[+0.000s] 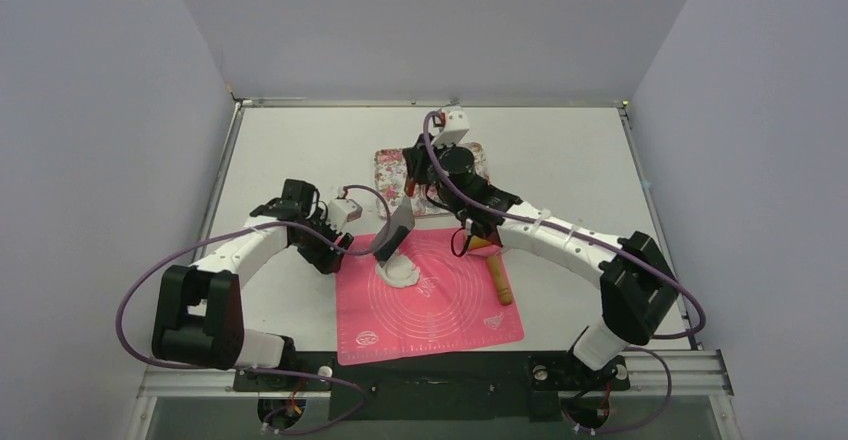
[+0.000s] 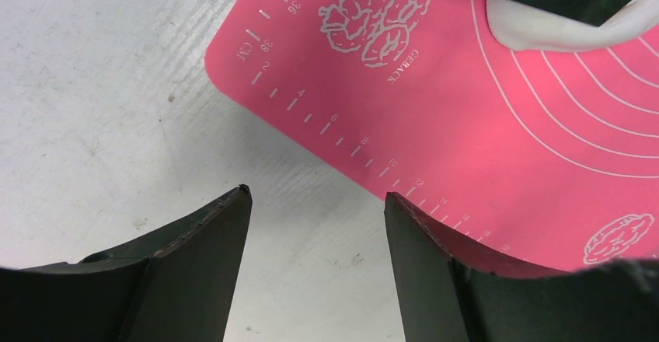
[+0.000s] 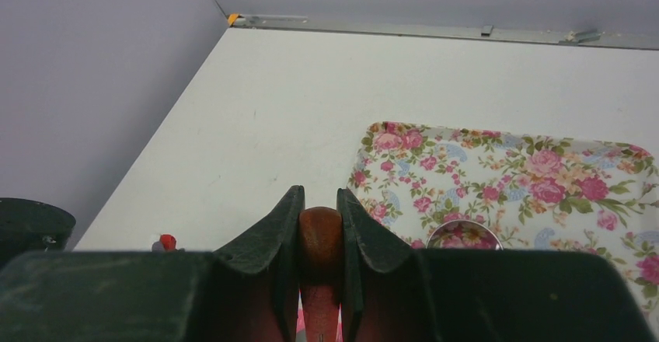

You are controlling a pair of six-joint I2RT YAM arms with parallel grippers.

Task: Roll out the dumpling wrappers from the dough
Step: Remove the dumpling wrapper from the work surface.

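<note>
The dough [image 1: 398, 273] is a white flattened lump on the pink mat [image 1: 450, 310]. It also shows at the top right of the left wrist view [image 2: 544, 33]. My right gripper [image 1: 410, 192] [image 3: 319, 194] is shut on the brown wooden handle [image 3: 320, 233] of a grey flat blade tool [image 1: 392, 236]. The blade slants down onto the dough. My left gripper [image 1: 343, 247] [image 2: 317, 196] is open and empty, just above the table at the mat's left edge, left of the dough. No neat round wrapper is in view.
A wooden rolling pin [image 1: 498, 278] lies on the right side of the mat, partly under my right arm. A floral tray [image 1: 392, 165] [image 3: 544, 163] stands behind the mat, with a metal ring cutter [image 3: 464, 235] on it. Walls close in the table.
</note>
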